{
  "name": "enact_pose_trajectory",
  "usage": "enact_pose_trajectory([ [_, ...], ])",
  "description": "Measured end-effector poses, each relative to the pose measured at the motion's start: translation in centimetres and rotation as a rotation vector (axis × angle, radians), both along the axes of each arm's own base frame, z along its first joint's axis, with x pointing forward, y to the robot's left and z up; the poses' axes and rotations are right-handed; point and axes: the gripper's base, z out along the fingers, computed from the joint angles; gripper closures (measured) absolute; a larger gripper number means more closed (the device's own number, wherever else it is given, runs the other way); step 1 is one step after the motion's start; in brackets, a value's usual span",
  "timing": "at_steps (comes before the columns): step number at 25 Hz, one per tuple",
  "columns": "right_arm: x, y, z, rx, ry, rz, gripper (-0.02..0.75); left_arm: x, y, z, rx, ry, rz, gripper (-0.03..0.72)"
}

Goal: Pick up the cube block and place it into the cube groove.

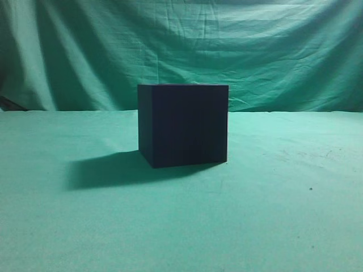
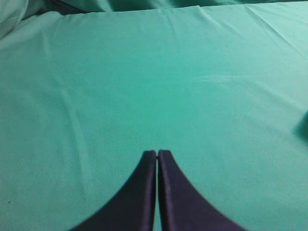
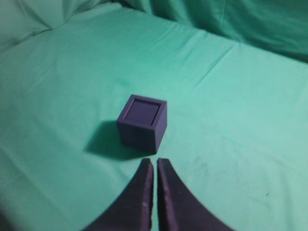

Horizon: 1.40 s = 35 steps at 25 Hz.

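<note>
The cube groove (image 1: 182,124) sits mid-table on the green cloth (image 1: 283,215), well back from the near edge; a lighter square (image 3: 142,110) is seated in its top, likely the cube block; my left pincer (image 2: 157,153) and right pincer (image 3: 154,161) are pressed together, empty.

One dark box (image 1: 182,124) on one green cloth (image 1: 272,215); a second cube isn't distinguishable. Two grippers: left (image 2: 157,153), right (image 3: 154,161).
</note>
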Motion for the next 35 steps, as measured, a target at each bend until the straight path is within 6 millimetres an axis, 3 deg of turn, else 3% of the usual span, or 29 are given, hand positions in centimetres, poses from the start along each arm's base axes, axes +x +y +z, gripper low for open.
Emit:
enact_pose_trajectory([
  [5,1.0,0.1,-2.1,0.071,-0.145,-0.104,0.738,0.0,0.0,0.0,0.0,0.0,0.0,0.688],
  [8,1.3,-0.4,-4.8,0.091,-0.202,-0.222,0.738,0.0,0.0,0.0,0.0,0.0,0.0,0.688],
  [17,2.1,-1.7,-15.8,0.087,-0.279,-0.534,0.738,0.0,0.0,0.0,0.0,0.0,0.0,0.688],
  [20,2.3,-2.0,-18.4,0.085,-0.291,-0.584,0.738,0.0,0.0,0.0,0.0,0.0,0.0,0.688],
  [35,2.1,-2.3,-20.6,0.056,-0.133,-0.663,0.738,0.0,0.0,0.0,0.0,0.0,0.0,0.688],
])
